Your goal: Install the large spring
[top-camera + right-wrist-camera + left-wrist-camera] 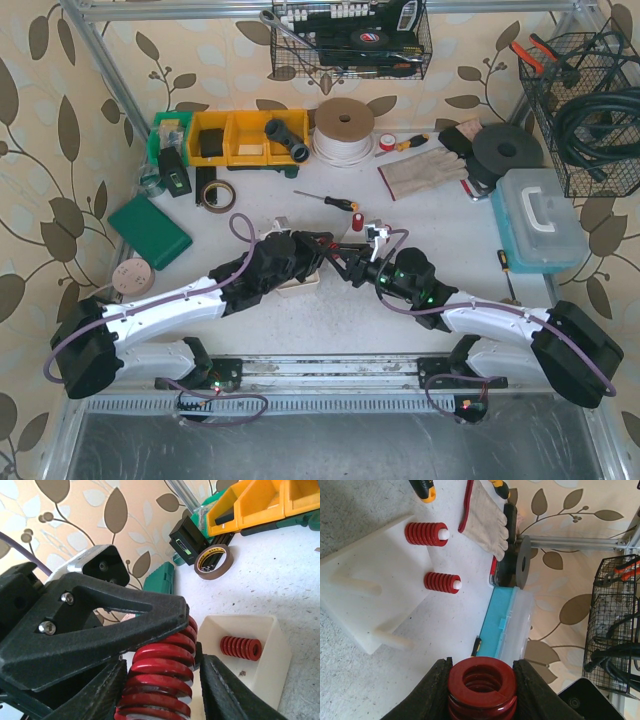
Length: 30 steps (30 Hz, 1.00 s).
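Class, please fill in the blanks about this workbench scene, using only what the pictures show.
1. The left tool grips the large spring, whose colour is ___.
2. On the white board, ___ smaller springs sit on pegs.
3. The board's bare pegs number ___.
4. The bins behind the tape roll are ___.

Missing words: red; two; two; yellow.
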Motion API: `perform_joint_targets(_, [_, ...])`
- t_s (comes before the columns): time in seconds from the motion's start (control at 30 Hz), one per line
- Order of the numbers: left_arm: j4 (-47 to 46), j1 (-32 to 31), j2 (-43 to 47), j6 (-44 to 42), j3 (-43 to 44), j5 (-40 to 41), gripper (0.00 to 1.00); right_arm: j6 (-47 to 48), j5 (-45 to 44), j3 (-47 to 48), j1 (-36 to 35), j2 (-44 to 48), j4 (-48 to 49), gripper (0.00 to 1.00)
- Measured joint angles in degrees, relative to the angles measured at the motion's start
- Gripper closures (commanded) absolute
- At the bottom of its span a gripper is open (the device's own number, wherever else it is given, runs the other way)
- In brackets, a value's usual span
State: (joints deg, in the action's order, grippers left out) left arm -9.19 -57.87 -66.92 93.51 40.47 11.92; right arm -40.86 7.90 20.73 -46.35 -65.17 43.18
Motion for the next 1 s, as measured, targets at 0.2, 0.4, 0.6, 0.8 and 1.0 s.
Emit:
perform_joint_targets(0.2, [-0.07,0.00,-0.26,0.00,0.04,0.31,1.00,-0.09,-0.48,0.00,-0.02,0.07,-0.57,0.85])
perform_joint_targets(0.4, [-0.02,0.00,-0.28,0.02,0.07,0.52,0.99,0.24,-0.81,0.83,-0.02,0.66,-2.93,1.00])
perform_joint_targets(0.6, [2.45,-0.02,0.76,-0.07,0.17,1.16,0.31,1.46,-1.31,3.78,-0.02,2.14,-10.73,1.00])
perform_joint_targets(0.8, [17.62,-0.02,7.15,-2.91,4.22,3.87,0.24,5.20,-4.24,9.01,0.07,6.78,-26.56,1.00])
perform_joint_targets(1.0, [32.35,-0.02,12.11,-13.33,8.61,8.79,0.21,10.08,-6.64,21.35,0.92,7.19,-47.54,1.00])
